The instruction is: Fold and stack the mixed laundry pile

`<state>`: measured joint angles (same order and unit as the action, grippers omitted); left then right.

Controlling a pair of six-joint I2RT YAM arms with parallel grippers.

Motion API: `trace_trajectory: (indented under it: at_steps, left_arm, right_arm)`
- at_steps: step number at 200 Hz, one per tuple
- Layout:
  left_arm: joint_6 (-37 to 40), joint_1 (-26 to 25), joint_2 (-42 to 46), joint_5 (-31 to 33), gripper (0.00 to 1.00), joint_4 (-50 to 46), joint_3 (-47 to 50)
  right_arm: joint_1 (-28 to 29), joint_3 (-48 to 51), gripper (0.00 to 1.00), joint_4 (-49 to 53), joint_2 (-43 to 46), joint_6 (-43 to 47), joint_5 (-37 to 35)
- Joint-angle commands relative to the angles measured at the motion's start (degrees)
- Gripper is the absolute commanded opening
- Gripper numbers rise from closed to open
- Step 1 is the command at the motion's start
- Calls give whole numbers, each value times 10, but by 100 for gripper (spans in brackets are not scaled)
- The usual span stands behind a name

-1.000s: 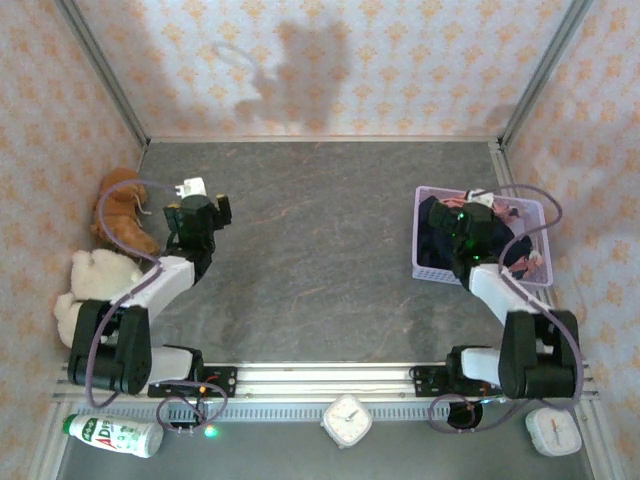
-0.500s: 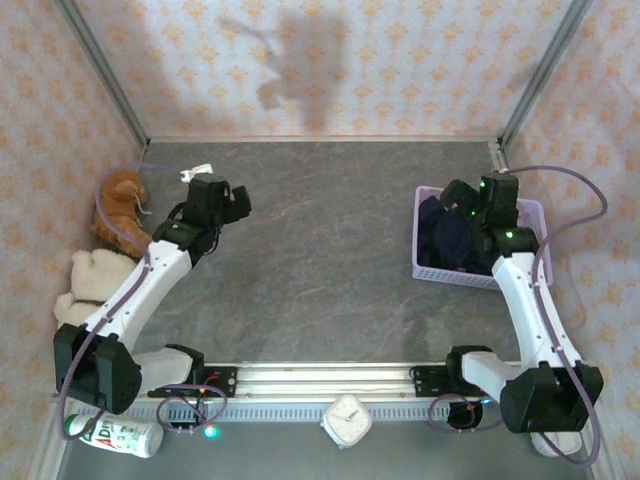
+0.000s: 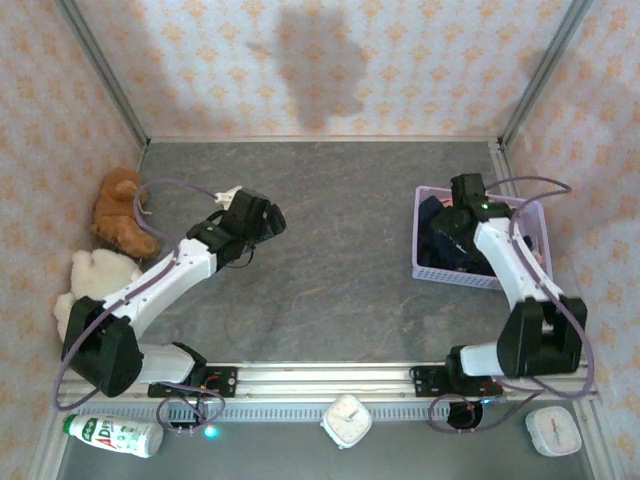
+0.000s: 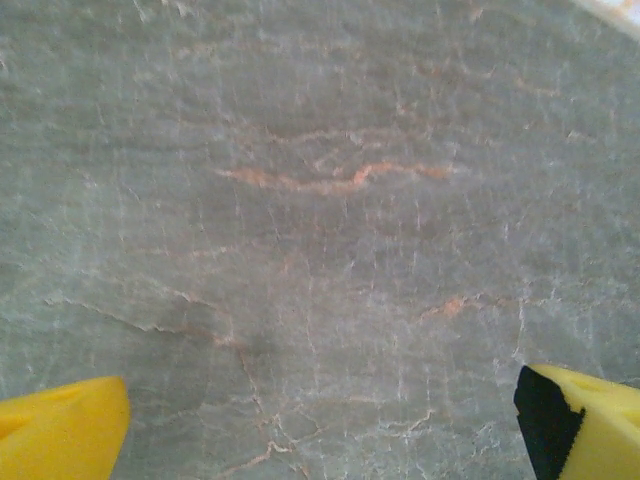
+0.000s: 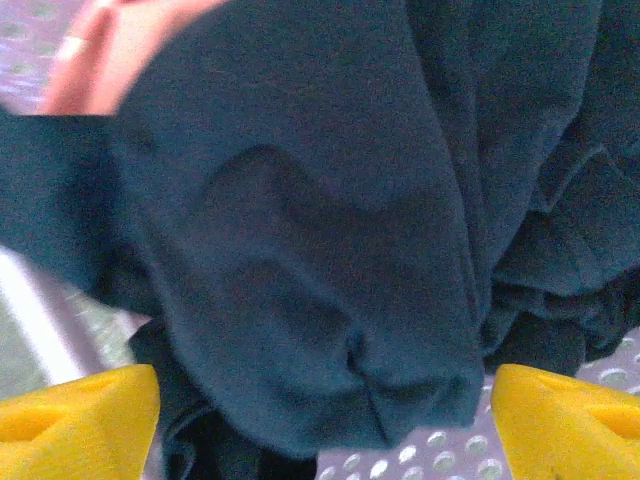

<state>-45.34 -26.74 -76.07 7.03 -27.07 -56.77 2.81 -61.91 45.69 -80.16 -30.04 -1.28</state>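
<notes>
Holding the left claw (image 4: 320,425) wide open above bare worktop (image 4: 320,200), left of centre. Poising the right claw (image 5: 325,420), slightly less open, over the navy garment (image 5: 300,250) bunched in the lavender basket (image 3: 432,270) at right, salmon-pink garment (image 5: 110,40) peeking beside it.

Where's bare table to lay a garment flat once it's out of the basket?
The grey table between the left tool and the basket is bare, out to the back wall. Crowded: the left edge, with the brown plush toy and cream plush toy, and the basket, full of the navy garment.
</notes>
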Motion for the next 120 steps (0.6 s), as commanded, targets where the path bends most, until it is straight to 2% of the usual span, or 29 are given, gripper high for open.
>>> trace_trajectory:
  at_steps: [1, 8, 41, 55, 83, 120]
  left_arm:
    - [-30, -8, -11, 3, 100, -21, -19]
    - [-31, -8, -13, 2, 100, -20, -19]
    - [-29, -8, -19, 8, 100, -34, -37]
    - [-30, -8, -26, 3, 100, -39, -47]
    - [-26, -1, -63, -49, 100, -55, -103]
    - [-15, 5, -116, -79, 100, -68, -194]
  right_arm:
    - [-3, -32, 82, 16, -58, -32, -74]
    - [-6, -38, 73, 10, -70, -31, -73]
    - [-10, -77, 1, 12, -57, -27, -60]
    - [-10, -108, 0, 30, -36, -13, -48]
    - [-7, -207, 0, 76, 3, 41, -1]
    - [4, -403, 0, 125, -5, 76, 71]
